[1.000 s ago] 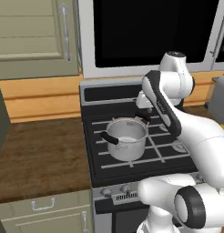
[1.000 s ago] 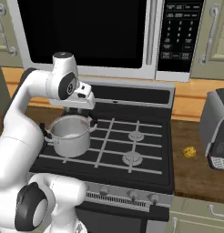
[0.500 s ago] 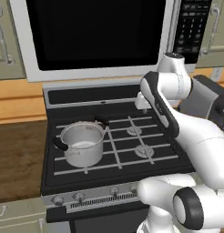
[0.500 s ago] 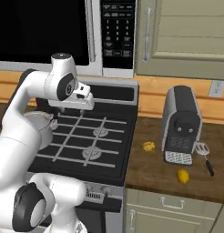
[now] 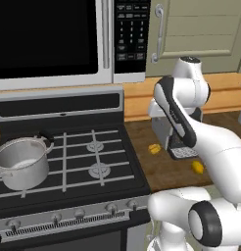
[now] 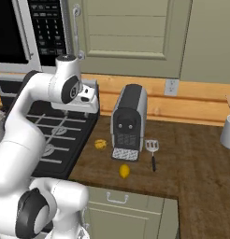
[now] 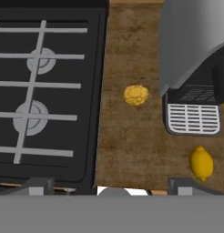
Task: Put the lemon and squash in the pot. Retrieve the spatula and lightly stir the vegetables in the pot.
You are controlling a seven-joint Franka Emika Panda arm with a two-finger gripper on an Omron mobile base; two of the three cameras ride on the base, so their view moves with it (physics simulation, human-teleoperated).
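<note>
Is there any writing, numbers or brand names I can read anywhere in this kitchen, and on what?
Microwave keypad: the digits 0 to 9 on the buttons; the words are too small and blurred to read.
Coffee machine: no label visible.
Stove knobs: no legible markings.
Nothing else carries any text.

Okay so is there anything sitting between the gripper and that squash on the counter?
Nothing visible. In the hand view the open gripper looks down on bare wooden counter leading to the squash. The coffee machine stands off to one side, and the lemon lies apart.
</note>
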